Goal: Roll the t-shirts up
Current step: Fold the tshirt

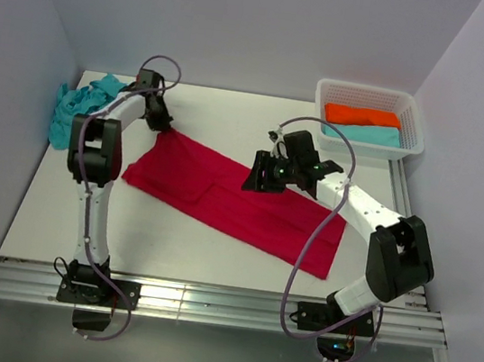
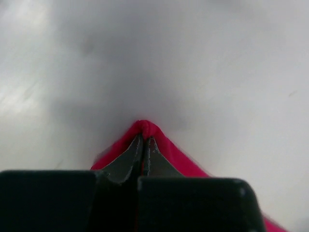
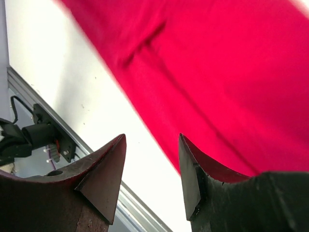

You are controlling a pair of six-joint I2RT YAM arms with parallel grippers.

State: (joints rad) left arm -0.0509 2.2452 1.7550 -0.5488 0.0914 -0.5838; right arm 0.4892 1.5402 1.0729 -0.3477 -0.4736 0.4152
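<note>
**At the far-left corner, a pinch on red cloth**

Across the white tabletop [image 1: 204,253] the crimson red cotton t-shirt [image 1: 230,199] lies flat as a long folded band, running aslant from far left to near right. Its near-right corner lies near the aluminium rail [image 1: 206,301] at the table's front edge. Bare white surface shows between the band's long near edge and that rail, and again between its far edge and the back wall.

The left gripper [image 1: 161,123] is pressed together on the shirt's far-left corner; the left wrist view shows the cloth peaked up around the meeting fingertips [image 2: 150,150]. The right gripper [image 1: 256,176] hangs over the middle of the band with its jaws spread and nothing between them [image 3: 152,140]; it does not touch the cloth.

A crumpled turquoise cotton t-shirt [image 1: 75,106] sits against the left wall, just beside the left arm. At the far right, the white plastic lattice basket [image 1: 416,116] holds folded orange and turquoise cloth, well apart from the red shirt.
</note>
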